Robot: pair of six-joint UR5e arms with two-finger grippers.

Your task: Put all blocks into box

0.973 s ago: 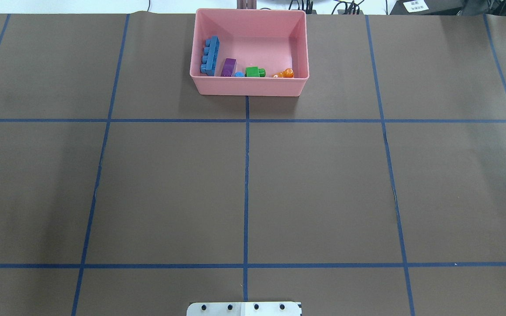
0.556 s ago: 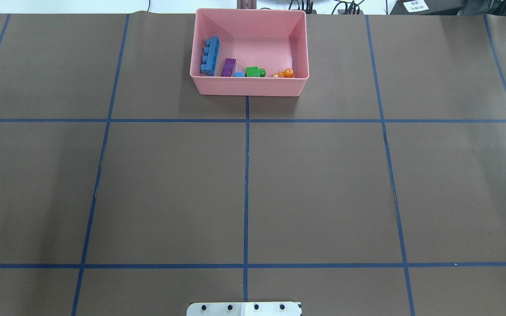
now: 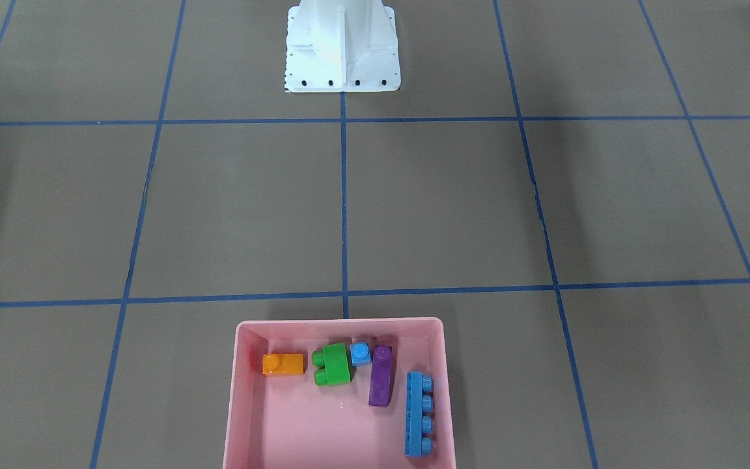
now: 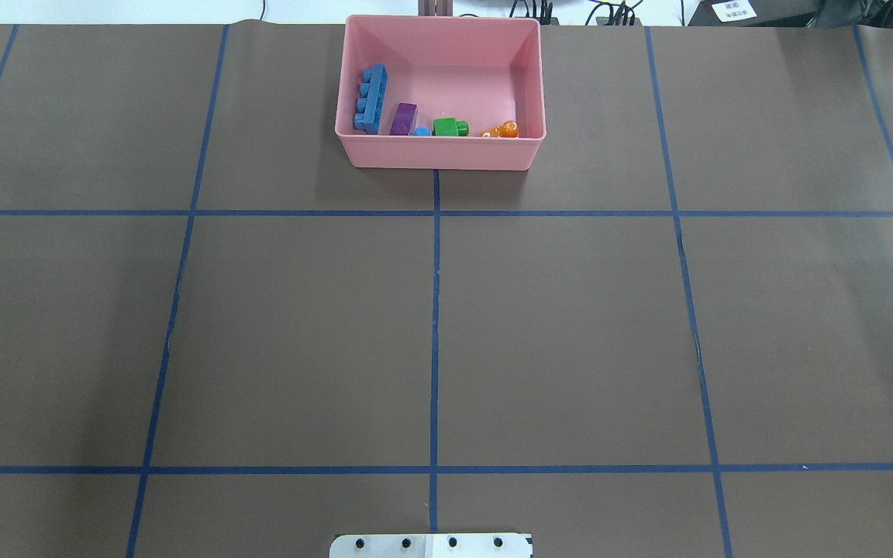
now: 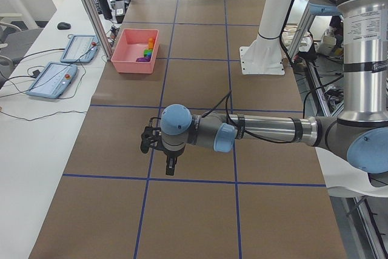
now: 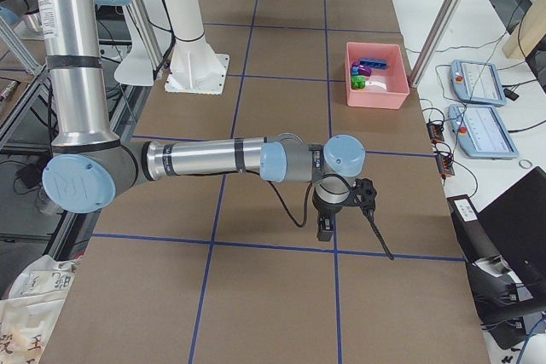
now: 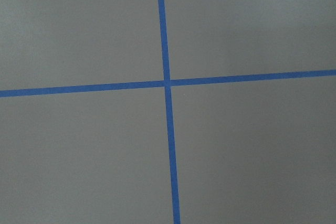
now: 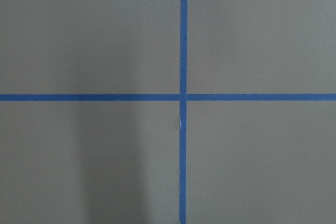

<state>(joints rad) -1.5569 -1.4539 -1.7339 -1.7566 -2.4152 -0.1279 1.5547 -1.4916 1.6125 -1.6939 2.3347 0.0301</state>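
Nothing moved: our five studded plastic bricks (image 4: pixel 446 126) lie in the shallow pink plastic box (image 4: pixel 439 153), top centre. Arms stretch level; left hand (image 5: pixel 170 159) and right hand (image 6: pixel 327 226) hang down, and we cannot tell their spread.

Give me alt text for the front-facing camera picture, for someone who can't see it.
A pink box at the bottom centre holds five bricks: orange, green, tiny blue, purple, long blue. Beyond it stretches a brown table with blue tape lines, a white robot base at the top; no arm shows.

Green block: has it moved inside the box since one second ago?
No. The green block lies where it was, by the near wall of the pink box.
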